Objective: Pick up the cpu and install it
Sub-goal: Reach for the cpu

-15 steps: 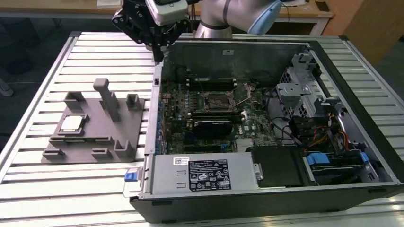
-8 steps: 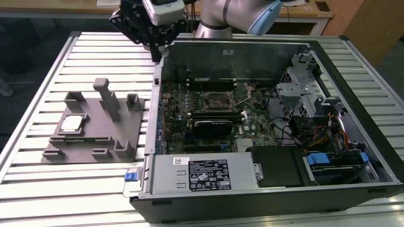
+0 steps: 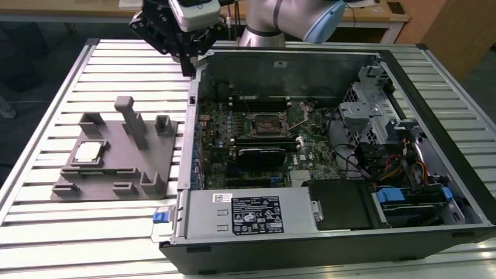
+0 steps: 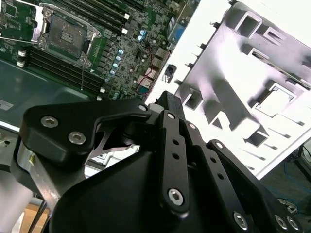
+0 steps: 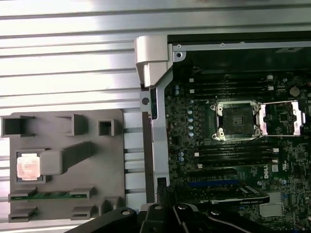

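The cpu (image 3: 87, 152), a small silver square chip, lies flat in a recess of the grey plastic fixture (image 3: 124, 168) on the slatted table, at the exterior view's left. The first wrist view has the cpu (image 5: 27, 166) on the same fixture (image 5: 92, 174). My gripper (image 3: 184, 52) hangs high above the far left corner of the open computer case (image 3: 326, 232), well away from the cpu and holding nothing that I can see. Its black linkage (image 4: 165, 104) fills the foreground of the second wrist view. The dark metal-framed socket (image 3: 269, 123) stands open on the motherboard, also in both wrist views (image 5: 237, 120) (image 4: 68, 34).
Several upright grey blocks (image 3: 130, 119) stand on the fixture near the cpu. The case's left wall (image 3: 188, 139) rises between fixture and motherboard. A power supply (image 3: 244, 212) sits at the case's front, with drive cages and cables (image 3: 387, 151) at the exterior view's right.
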